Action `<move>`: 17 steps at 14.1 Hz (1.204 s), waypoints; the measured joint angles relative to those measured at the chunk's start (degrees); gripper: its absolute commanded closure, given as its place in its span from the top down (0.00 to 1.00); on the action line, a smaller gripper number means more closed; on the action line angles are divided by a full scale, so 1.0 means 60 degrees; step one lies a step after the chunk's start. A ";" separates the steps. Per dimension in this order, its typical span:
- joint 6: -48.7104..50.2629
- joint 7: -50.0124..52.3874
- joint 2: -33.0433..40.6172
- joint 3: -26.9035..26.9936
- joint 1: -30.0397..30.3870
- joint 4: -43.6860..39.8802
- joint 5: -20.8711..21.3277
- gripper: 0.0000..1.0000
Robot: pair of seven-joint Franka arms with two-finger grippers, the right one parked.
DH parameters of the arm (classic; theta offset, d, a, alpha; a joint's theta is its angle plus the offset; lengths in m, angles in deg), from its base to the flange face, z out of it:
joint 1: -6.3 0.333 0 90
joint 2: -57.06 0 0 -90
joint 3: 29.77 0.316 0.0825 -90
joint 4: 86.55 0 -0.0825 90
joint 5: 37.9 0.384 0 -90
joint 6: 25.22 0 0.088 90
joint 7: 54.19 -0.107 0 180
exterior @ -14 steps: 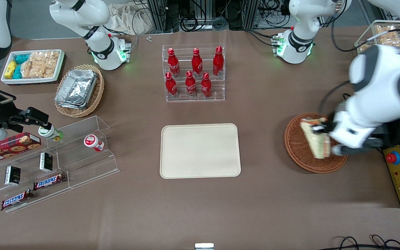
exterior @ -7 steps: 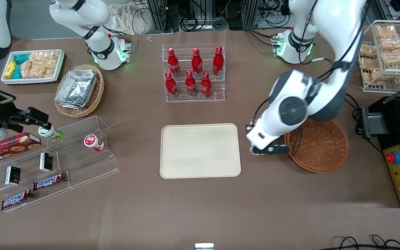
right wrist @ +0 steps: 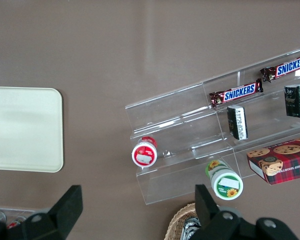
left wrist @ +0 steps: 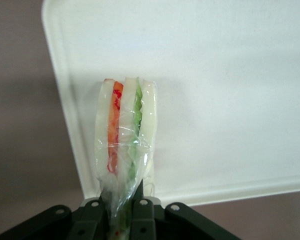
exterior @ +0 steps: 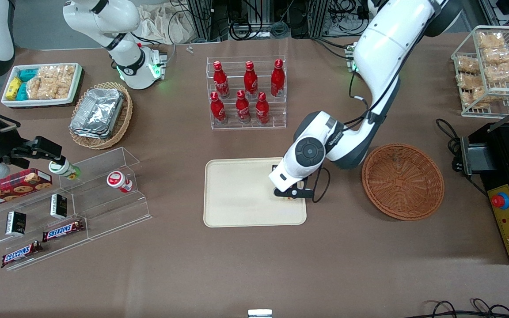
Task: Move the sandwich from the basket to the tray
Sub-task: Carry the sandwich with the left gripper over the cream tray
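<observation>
My gripper [exterior: 287, 194] hangs over the cream tray [exterior: 241, 190], at the tray's end nearest the basket. It is shut on the sandwich [left wrist: 125, 135], a clear-wrapped white wedge with orange-red and green layers. The wedge sticks out from between the black fingers [left wrist: 142, 212] and stands over the tray [left wrist: 230, 100] close to its rim. In the front view the wrist hides nearly all of the sandwich. The round reddish-brown basket [exterior: 402, 181] stands beside the tray toward the working arm's end, with nothing in it.
A clear rack of red bottles [exterior: 248, 95] stands farther from the front camera than the tray. Toward the parked arm's end are an acrylic snack shelf [exterior: 73, 198], a tan basket of foil containers [exterior: 100, 115] and a white bin [exterior: 42, 84]. A wire snack rack [exterior: 491, 66] is near the basket.
The arm lifted the sandwich out of the basket and carried it sideways to above the tray. The basket now holds nothing.
</observation>
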 measured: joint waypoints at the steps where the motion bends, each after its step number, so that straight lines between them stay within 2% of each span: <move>1: -0.0235 0.0000 -0.0147 0.0010 -0.0018 -0.0002 0.0092 0.17; 3: -0.0528 0.0000 -0.0346 0.0023 -0.0018 -0.0019 0.0226 0.17; 4: -0.0532 0.0000 -0.0353 0.0027 -0.0018 -0.0044 0.0240 0.21; 5: -0.0532 0.0029 -0.0353 0.0041 -0.0016 -0.0074 0.0243 0.58; 6: -0.0532 0.0158 -0.0352 0.0060 -0.0015 -0.0092 0.0242 0.84; 7: -0.0532 0.0372 -0.0353 0.0073 -0.0014 -0.0103 0.0243 0.99; 12: -0.0493 0.0722 -0.0317 0.0127 -0.0002 -0.0260 0.0255 1.00; 17: 0.1162 0.0755 0.0808 0.0181 0.0472 -0.0567 0.0284 1.00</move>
